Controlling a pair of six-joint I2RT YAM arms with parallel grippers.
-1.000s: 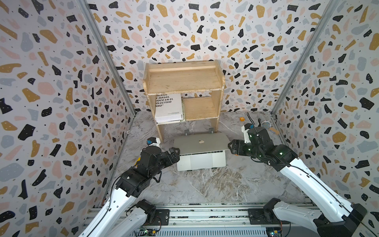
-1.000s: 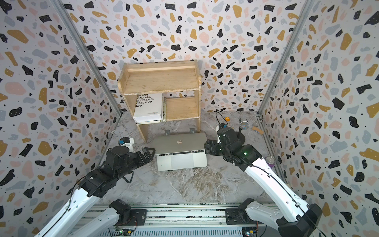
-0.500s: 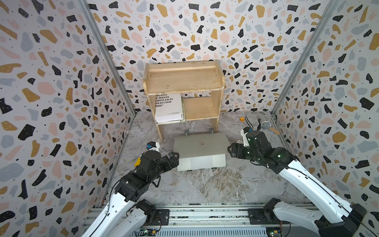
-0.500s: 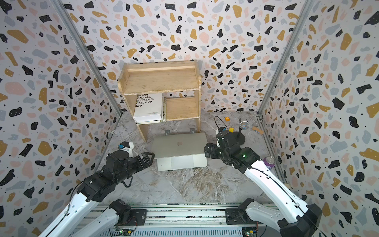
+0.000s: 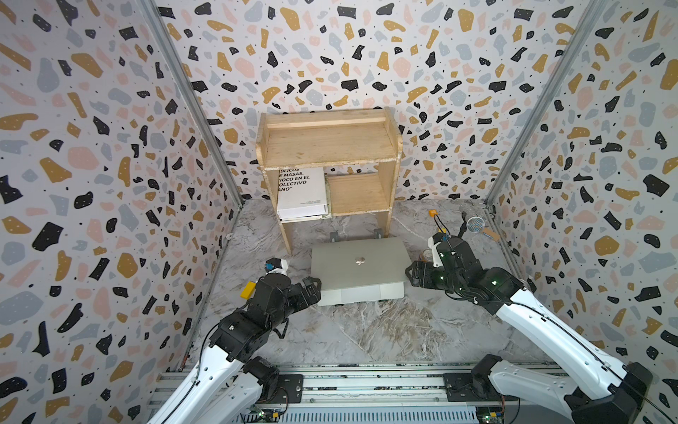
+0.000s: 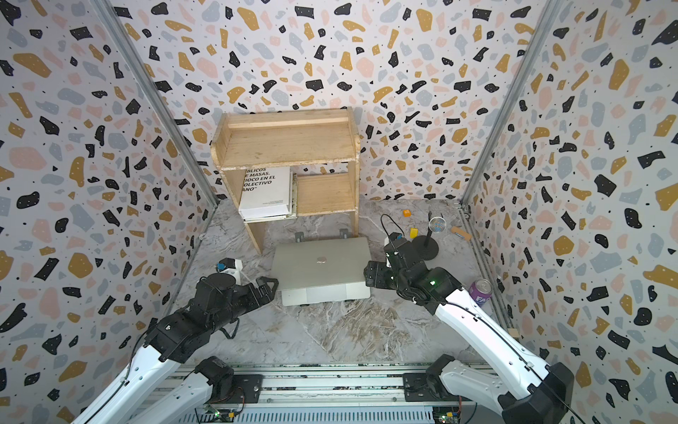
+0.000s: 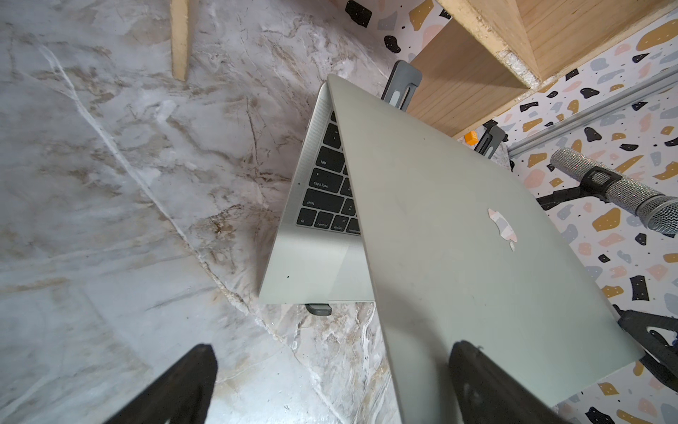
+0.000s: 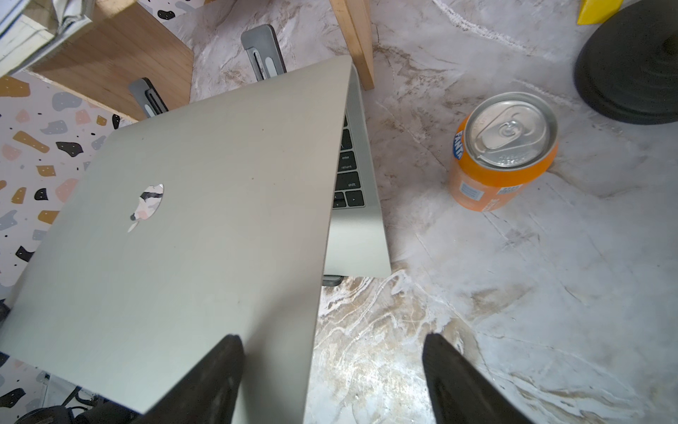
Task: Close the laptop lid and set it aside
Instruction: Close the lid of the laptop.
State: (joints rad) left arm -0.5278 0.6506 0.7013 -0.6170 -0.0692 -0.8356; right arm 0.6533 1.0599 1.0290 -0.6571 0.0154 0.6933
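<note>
Laptop lid (image 5: 361, 262) is most of the way down but not shut: both wrist views show a wedge of gap with black keys (image 7: 326, 183) under it. The laptop (image 5: 361, 295) sits on a grey stand (image 7: 401, 86) in the middle of the counter (image 5: 367, 330), just in front of the wooden shelf (image 5: 330, 147).

At its left side the left tool (image 5: 312, 288) is spread wide and holds nothing. One finger (image 7: 477, 381) lies over the lid's outer face near the front corner, the other off over the counter. At the right side the right tool (image 5: 412, 275) mirrors it, jaws apart and empty, one finger (image 8: 220, 374) over the lid. An orange can (image 8: 502, 150) stands near, to the laptop's right.

The closing step seems nearly done. The next move calls for an even downward press on both sides until the lid meets the base, then a grasp to shift the laptop aside, clear of the can.
</note>
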